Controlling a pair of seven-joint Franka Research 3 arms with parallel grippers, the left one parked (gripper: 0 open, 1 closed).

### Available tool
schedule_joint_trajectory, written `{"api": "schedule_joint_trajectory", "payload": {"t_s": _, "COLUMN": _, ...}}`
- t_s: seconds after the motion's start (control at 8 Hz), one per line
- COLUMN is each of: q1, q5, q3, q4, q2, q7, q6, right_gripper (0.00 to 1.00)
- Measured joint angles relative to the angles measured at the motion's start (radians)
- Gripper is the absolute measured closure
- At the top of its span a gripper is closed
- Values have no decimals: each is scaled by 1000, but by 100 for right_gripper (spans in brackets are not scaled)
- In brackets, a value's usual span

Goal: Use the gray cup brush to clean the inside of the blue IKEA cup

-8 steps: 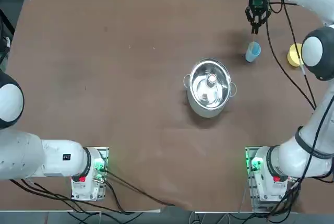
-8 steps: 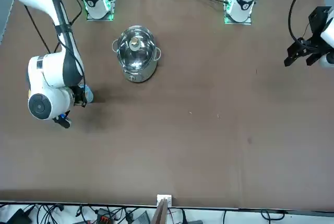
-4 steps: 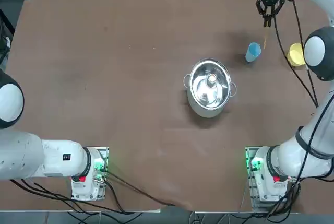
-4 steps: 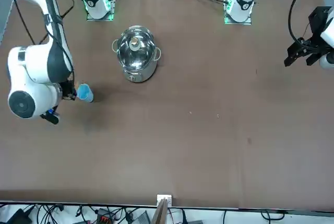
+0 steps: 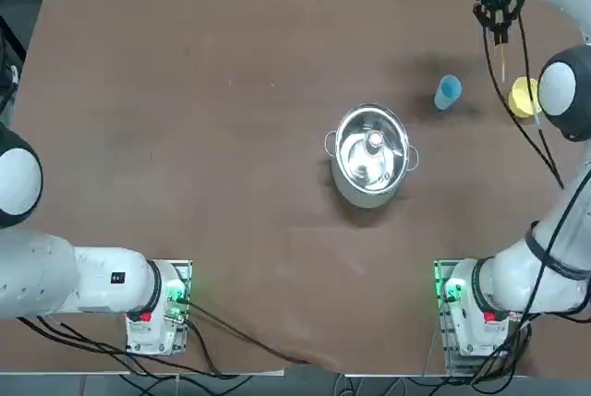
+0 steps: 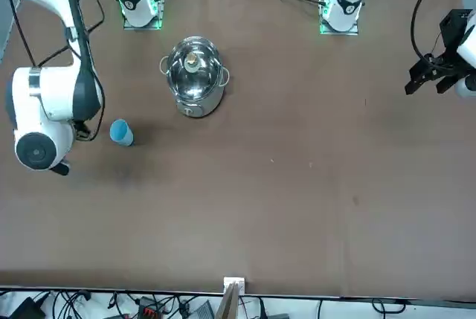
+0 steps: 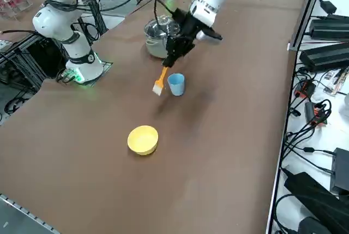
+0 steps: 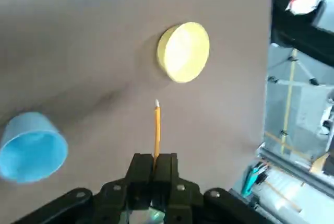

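A: The right gripper [image 8: 155, 162] is clamped on the gray cup brush [image 8: 156, 130], hanging in the air.

B: The blue IKEA cup [image 8: 31, 145] stands off to one side on the surface [image 8: 94, 41]. Centre the tip over its mouth before lowering; the yellow cup [image 8: 183, 51] lies beyond.

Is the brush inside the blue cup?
No. The brush hangs from the shut pincer beside the cup, outside it.

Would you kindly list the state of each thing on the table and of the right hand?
Right hand: shut on the brush, raised above the table.
Brush: held, hanging head-down in the air, outside the blue cup.
Blue cup: upright, empty.
Yellow cup: upright, untouched.
Steel pot: upright, lid on.
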Motion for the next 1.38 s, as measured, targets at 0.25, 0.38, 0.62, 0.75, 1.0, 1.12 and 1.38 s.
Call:
{"api": "schedule_joint_trajectory", "payload": {"t_s": 0.25, "q1": -25, "q5": -89, "q3": -2, "q4": -109, "q2": -2, "q7": -4, "q6": 130, "right_gripper": 97}}
{"api": "schedule_joint_trajectory", "payload": {"t_s": 0.38, "q1": -46, "q5": -135, "q3": -2, "q4": -150, "q2": -5, "q7": -21, "q6": 190, "right_gripper": 97}}
{"api": "schedule_joint_trajectory", "payload": {"t_s": 0.62, "q1": -90, "q5": -233, "q3": -3, "q4": -220, "q2": -12, "q7": -44, "q6": 277, "right_gripper": 97}}
{"api": "schedule_joint_trajectory", "payload": {"t_s": 0.75, "q1": -101, "q5": -268, "q3": -3, "q4": -255, "q2": -16, "q7": -48, "q6": 311, "right_gripper": 97}}
{"api": "schedule_joint_trajectory", "payload": {"t_s": 1.0, "q1": -129, "q5": -309, "q3": -3, "q4": -324, "q2": -18, "q7": -48, "q6": 375, "right_gripper": 97}}
{"api": "schedule_joint_trajectory", "payload": {"t_s": 1.12, "q1": -139, "q5": -313, "q3": -3, "q4": -346, "q2": -18, "q7": -49, "q6": 388, "right_gripper": 97}}
{"api": "schedule_joint_trajectory", "payload": {"t_s": 1.38, "q1": -142, "q5": -315, "q3": -3, "q4": -372, "q2": -18, "q7": -49, "q6": 400, "right_gripper": 97}}
